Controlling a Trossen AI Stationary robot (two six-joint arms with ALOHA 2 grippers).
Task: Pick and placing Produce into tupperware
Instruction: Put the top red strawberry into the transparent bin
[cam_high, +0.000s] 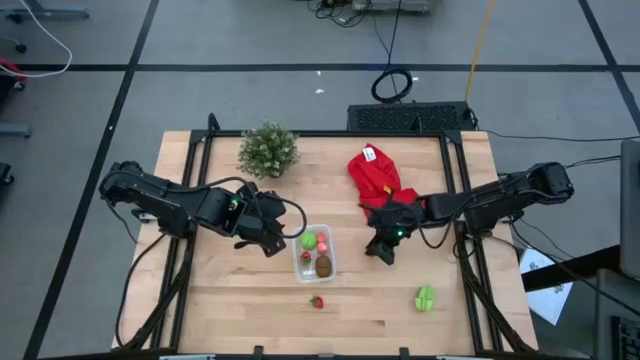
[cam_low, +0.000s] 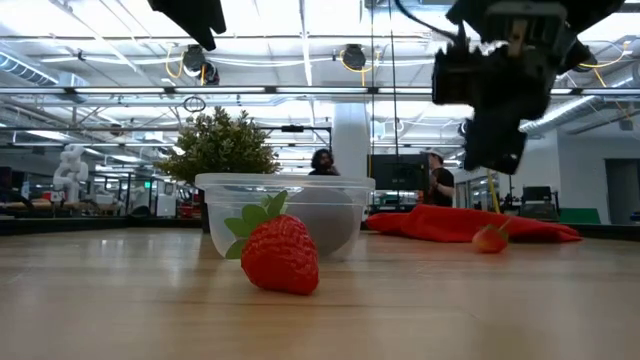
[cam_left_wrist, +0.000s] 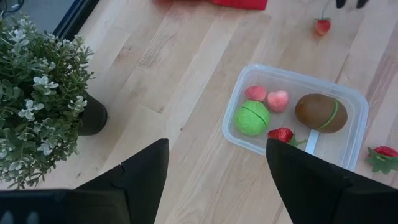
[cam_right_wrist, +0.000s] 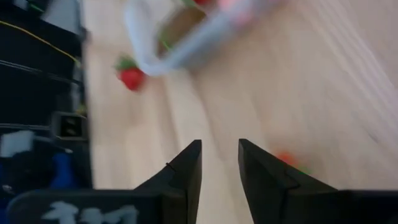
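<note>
The tupperware (cam_high: 316, 254) stands mid-table and holds a green piece (cam_left_wrist: 251, 117), two small pink ones (cam_left_wrist: 267, 97), a brown oval (cam_left_wrist: 321, 112) and a strawberry (cam_left_wrist: 281, 134). More produce lies on the wood: a strawberry (cam_high: 317, 301) just near of the tub, a green piece (cam_high: 425, 297) to the near right, and a small strawberry (cam_low: 490, 238) below my right gripper. My left gripper (cam_left_wrist: 217, 162) hovers open left of the tub. My right gripper (cam_right_wrist: 219, 162) hangs right of the tub, clear of the table, partly open with nothing between its fingers.
A bushy green plant (cam_high: 268, 150) stands at the far left of the table, close to my left arm. A red cloth (cam_high: 375, 175) lies at the far right, behind my right gripper. Bare wood stretches along the near edge. People stand in the room beyond the table.
</note>
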